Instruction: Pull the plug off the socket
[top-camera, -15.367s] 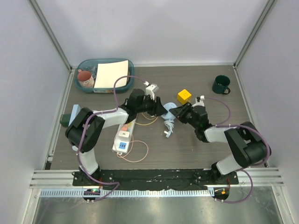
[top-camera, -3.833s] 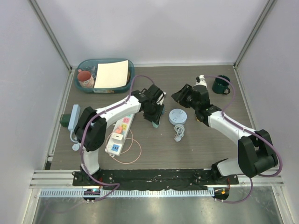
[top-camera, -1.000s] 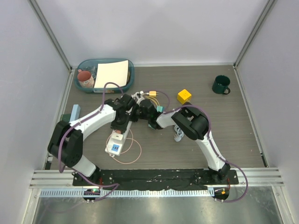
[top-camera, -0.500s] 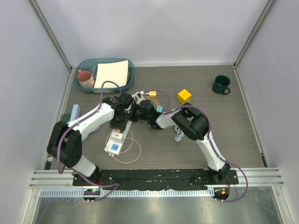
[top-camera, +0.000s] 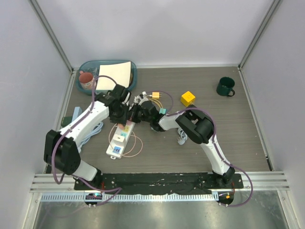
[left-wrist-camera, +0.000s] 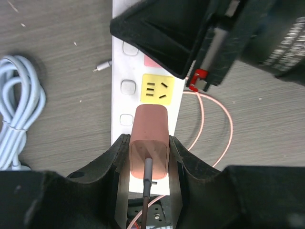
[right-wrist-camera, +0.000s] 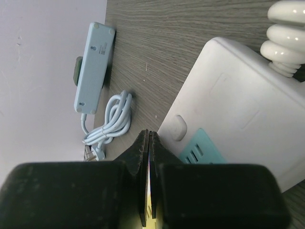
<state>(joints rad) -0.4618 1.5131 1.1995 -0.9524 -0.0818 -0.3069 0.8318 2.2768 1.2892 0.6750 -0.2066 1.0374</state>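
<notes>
My left claw [left-wrist-camera: 148,143] is clenched on the plug [left-wrist-camera: 149,125], a small square block (it looks pinkish in my wrist view) already pulled off and held in the air above the socket [left-wrist-camera: 125,62] with the yellow outlet face [left-wrist-camera: 157,90]. My right claw [right-wrist-camera: 146,143] is pinched closed on nothing, over the socket past that face. I judge the plug light, rigid and smooth-sided, held only by its prongs before it came off, so its flat opposite sides, low down, were the place to hold, with a straight pull lest the light socket rise too. I count several plugs, one socket, one shorter light-blue strip [right-wrist-camera: 94,59] well apart, two claws.
</notes>
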